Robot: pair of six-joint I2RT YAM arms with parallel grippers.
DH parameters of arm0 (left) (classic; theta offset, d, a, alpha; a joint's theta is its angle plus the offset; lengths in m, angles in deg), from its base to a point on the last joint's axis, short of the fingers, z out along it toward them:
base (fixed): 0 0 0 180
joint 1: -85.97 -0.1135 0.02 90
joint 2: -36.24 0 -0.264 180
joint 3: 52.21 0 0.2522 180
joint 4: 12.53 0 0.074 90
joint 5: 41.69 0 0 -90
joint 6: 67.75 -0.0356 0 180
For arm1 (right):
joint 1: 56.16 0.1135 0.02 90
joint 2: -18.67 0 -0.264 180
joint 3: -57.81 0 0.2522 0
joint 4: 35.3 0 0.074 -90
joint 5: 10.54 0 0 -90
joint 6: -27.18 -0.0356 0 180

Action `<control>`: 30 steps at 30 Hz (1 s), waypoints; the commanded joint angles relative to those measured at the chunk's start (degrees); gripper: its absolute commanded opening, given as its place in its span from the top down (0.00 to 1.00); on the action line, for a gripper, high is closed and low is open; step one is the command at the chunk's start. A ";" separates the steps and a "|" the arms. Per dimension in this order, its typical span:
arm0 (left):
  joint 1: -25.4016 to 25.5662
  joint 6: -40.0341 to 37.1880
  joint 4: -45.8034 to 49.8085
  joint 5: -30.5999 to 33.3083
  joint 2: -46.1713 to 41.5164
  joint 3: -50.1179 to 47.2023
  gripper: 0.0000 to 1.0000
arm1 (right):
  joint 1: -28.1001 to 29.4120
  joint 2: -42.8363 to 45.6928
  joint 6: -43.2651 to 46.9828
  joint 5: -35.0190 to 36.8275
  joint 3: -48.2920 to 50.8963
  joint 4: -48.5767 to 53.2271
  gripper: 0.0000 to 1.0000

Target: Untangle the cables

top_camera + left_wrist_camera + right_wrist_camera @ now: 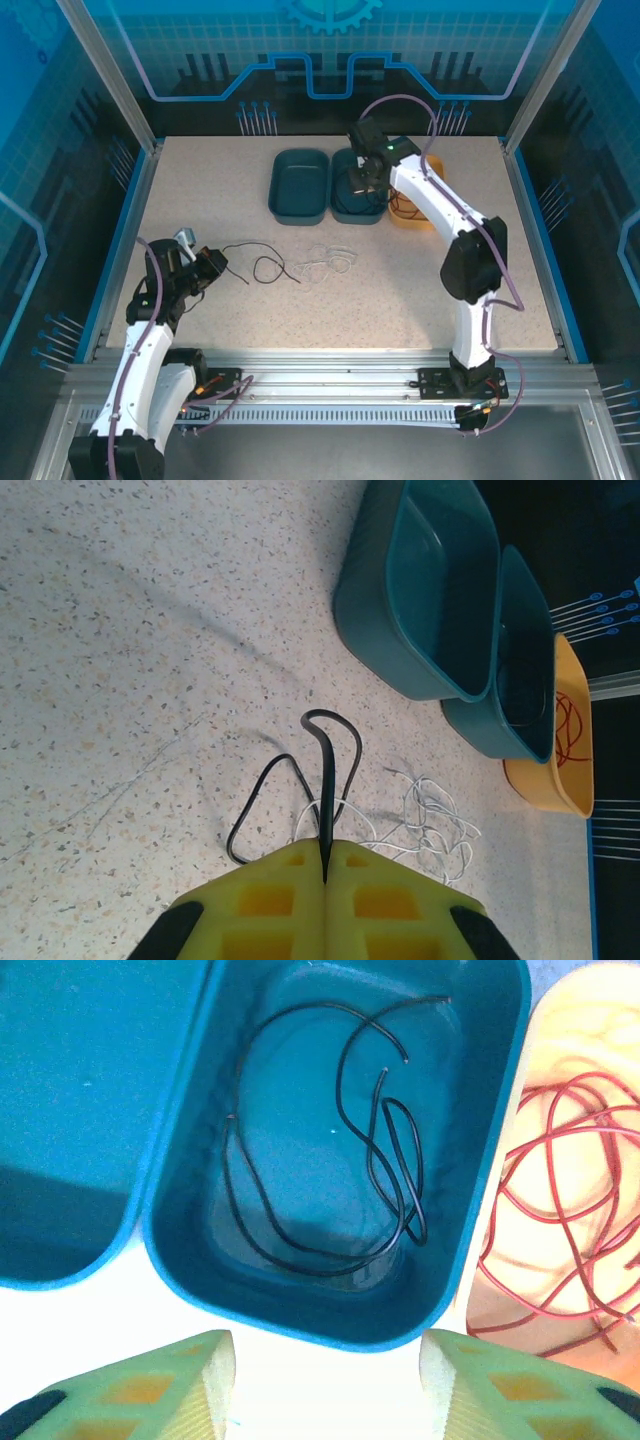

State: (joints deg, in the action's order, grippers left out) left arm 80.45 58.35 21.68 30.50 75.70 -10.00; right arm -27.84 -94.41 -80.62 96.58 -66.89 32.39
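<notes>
Left gripper (325, 868) is clamped on a black cable (325, 780) near the table's (420, 295) left edge. Its loose length trails right, crossing the white cable (432, 820) mid-table. Right gripper (325, 1352), jaws apart, hovers over a far-edge bin (300, 1322) holding a second black cable (228, 1170).

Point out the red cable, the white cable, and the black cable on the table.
red cable (560, 1195): right wrist view, middle of its loops.
white cable (432, 822): left wrist view, centre of its tangled coil.
black cable on the table (325, 780): left wrist view, straight strand below its top bend.
</notes>
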 commanded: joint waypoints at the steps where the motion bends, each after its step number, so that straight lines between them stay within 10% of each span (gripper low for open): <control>1: -0.63 0.16 0.55 -2.64 -1.68 2.67 0.96 | 3.04 5.40 2.69 -1.03 4.93 -3.34 0.48; 9: -0.55 -0.95 0.62 -5.11 -4.54 4.73 0.96 | 9.86 17.13 5.41 -18.84 22.42 -20.82 0.49; 30: -0.46 3.19 -4.44 -9.83 -6.39 5.39 0.96 | 22.92 7.59 5.85 -23.06 30.38 -40.11 0.52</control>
State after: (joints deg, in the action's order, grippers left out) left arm 80.45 59.94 19.52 22.96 69.91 -5.96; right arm -5.77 -84.49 -75.57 74.00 -35.41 -4.57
